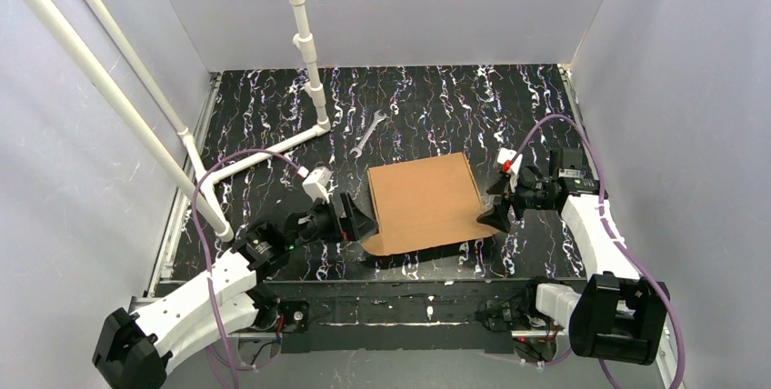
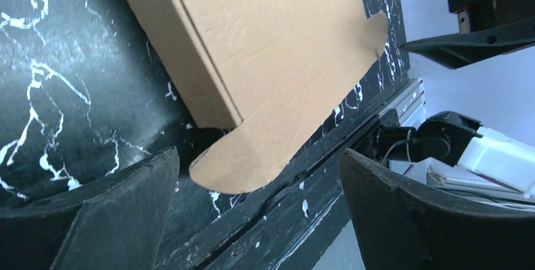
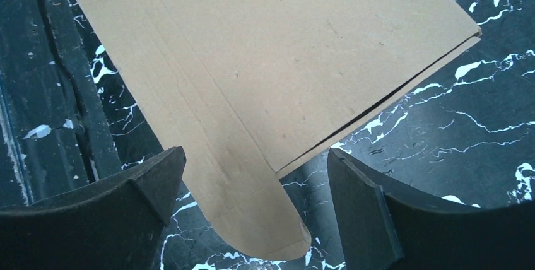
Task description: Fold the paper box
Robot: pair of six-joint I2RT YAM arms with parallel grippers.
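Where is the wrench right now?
In the top view, the wrench lies apart from the box, beyond its far left corner, just right of the white pipe.

**Matt brown cardboard on a veined black tabletop**

You're looking at the paper box (image 1: 425, 203) in plain brown corrugated cardboard: matt, dry and papery, with faint ribbing and pressed crease lines showing up close. The table (image 1: 436, 107) beneath it is black with white marbled veining, smooth, and carries a soft sheen (clearest in the left wrist view). The fingers (image 2: 113, 219) of the left gripper (image 2: 258, 156) and those of the right gripper (image 3: 255, 153) are matt black plastic with a slightly grainy face. The wrench (image 1: 367, 132) is bare silvery metal. The pipes (image 1: 305, 44) are smooth white plastic, and the walls (image 1: 409, 7) are flat, matt pale grey.
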